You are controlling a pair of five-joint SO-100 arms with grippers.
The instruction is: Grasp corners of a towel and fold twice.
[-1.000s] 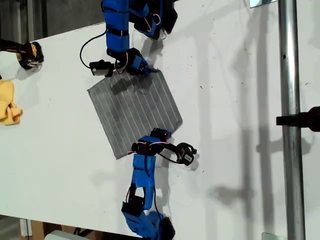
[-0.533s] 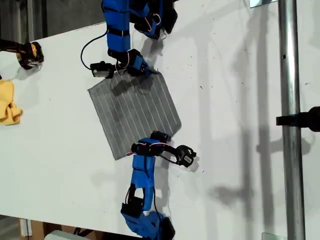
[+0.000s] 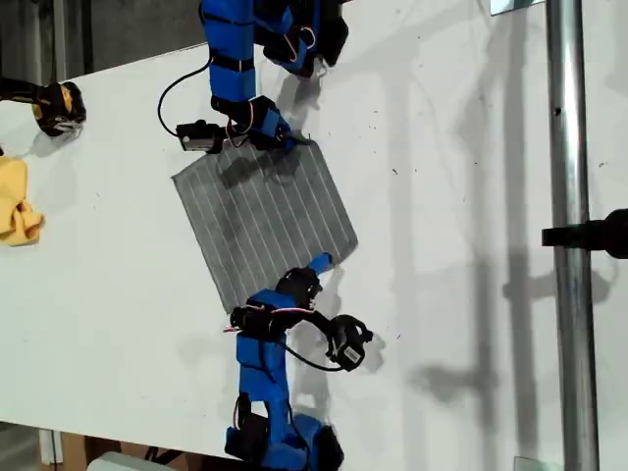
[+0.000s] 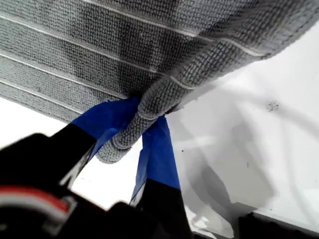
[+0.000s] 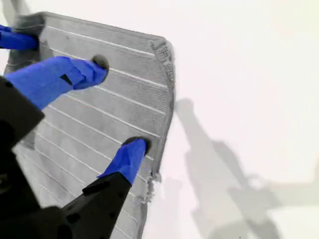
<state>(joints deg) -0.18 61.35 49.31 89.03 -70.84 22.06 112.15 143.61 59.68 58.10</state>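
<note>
Towel, nubby grey striped weave, bunches inside my first pincer.

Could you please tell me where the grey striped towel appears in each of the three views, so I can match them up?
Exterior view: the towel lies flat on the white table, centre-left, between the two blue arms.
First wrist view: the towel fills the upper part, one corner pinched by my first gripper.
Second wrist view: the towel lies under my second gripper, whose jaws are open.
Shared landmark: its pale parallel stripes.
</note>
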